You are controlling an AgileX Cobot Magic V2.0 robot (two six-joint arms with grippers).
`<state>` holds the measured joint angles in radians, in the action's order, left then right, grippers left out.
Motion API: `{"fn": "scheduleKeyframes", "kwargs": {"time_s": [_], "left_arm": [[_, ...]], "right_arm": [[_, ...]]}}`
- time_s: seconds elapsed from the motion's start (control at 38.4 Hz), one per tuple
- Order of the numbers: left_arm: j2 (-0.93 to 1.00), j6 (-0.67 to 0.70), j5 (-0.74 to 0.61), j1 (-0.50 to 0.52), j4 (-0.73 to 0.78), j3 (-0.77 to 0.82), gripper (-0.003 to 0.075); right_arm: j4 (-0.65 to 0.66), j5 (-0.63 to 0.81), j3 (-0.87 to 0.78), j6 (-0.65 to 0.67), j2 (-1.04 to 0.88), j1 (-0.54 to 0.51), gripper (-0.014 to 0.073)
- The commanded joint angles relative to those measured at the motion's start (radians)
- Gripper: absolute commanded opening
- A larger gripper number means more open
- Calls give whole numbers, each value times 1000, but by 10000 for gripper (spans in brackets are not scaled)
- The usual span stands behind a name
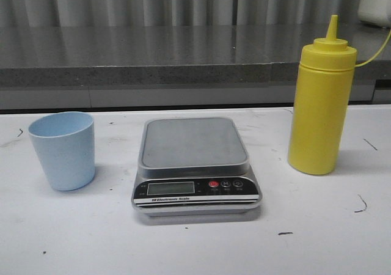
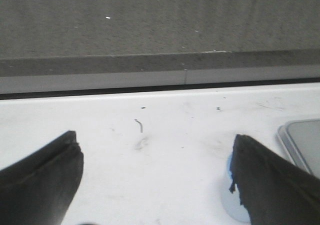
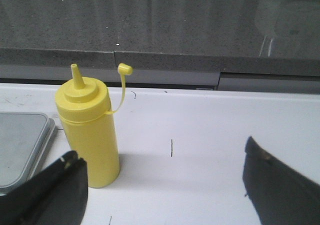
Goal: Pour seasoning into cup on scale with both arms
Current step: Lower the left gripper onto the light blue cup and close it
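Observation:
The pale blue cup [image 1: 63, 150] stands on the white table left of the scale [image 1: 194, 165], whose platform is bare. The yellow seasoning bottle [image 1: 321, 107] stands upright right of the scale, its tethered cap hanging off. No arm shows in the front view. In the left wrist view my left gripper [image 2: 155, 172] is open and empty; a bit of the cup [image 2: 231, 202] shows beside one finger, and the scale's corner [image 2: 302, 140] beyond. In the right wrist view my right gripper [image 3: 162, 180] is open and empty; the bottle [image 3: 90, 130] stands just beyond one finger, by the scale's edge [image 3: 25, 145].
A grey stone counter ledge [image 1: 153, 61] runs along the table's far edge. The white table [image 1: 195, 244] bears small dark scuff marks. A white object [image 1: 376, 3] sits at the far right on the ledge.

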<state>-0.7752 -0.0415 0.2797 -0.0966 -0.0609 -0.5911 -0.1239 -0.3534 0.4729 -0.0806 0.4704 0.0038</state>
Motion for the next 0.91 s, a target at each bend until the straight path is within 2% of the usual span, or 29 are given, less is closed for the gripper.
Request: {"fn": "scheduleKeyframes", "kwargs": {"time_s": [0.0, 0.13, 0.31, 0.52, 0.89], "left_arm": [[-106, -2, -56, -98, -9, -98, 586], [-274, -3, 23, -228, 6, -208, 586], [-482, -3, 215, -328, 25, -375, 586], [-664, -3, 350, -351, 27, -506, 586], [-864, -3, 385, -354, 3, -544, 585]], "right_arm": [[5, 87, 36, 1, 10, -2, 644], [5, 87, 36, 1, 10, -2, 644], [5, 87, 36, 1, 10, -2, 644], [5, 87, 36, 1, 10, -2, 644], [5, 87, 36, 1, 10, -2, 644]]}}
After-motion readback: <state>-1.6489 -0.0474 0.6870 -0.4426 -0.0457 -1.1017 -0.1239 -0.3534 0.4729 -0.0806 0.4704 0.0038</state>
